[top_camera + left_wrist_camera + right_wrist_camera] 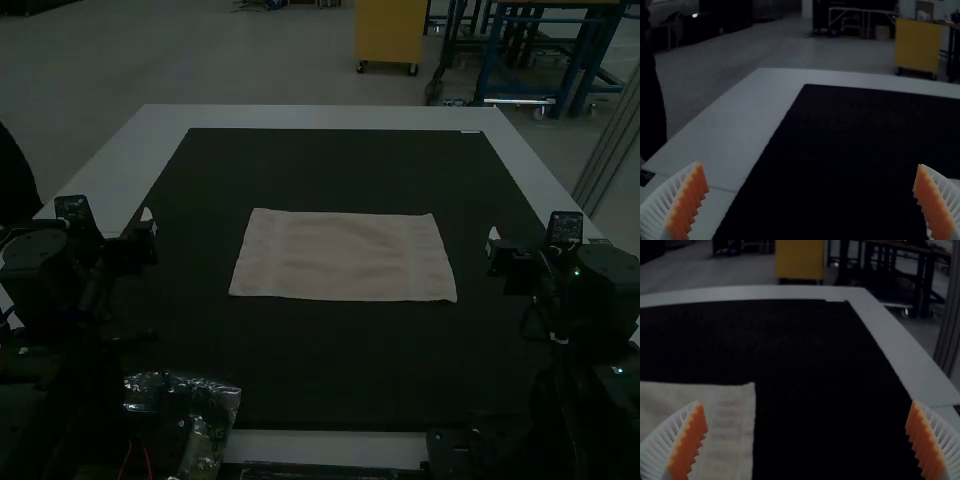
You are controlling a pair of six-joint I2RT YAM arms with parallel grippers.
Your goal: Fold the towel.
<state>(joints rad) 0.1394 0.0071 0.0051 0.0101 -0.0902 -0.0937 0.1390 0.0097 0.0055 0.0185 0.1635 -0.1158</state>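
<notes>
Towel of pale beige cloth (342,255), rectangular, is seen laid flat near the middle of a large black mat (330,365), its longer sides set crosswise, with slight creases visible. The mat is carried by a white table (330,117). The left gripper (148,224) and right gripper (494,243) are held on opposite sides of the cloth, apart from it, each with its white ribbed fingers (684,206) spread wide and nothing gripped between the orange pads (688,442)
</notes>
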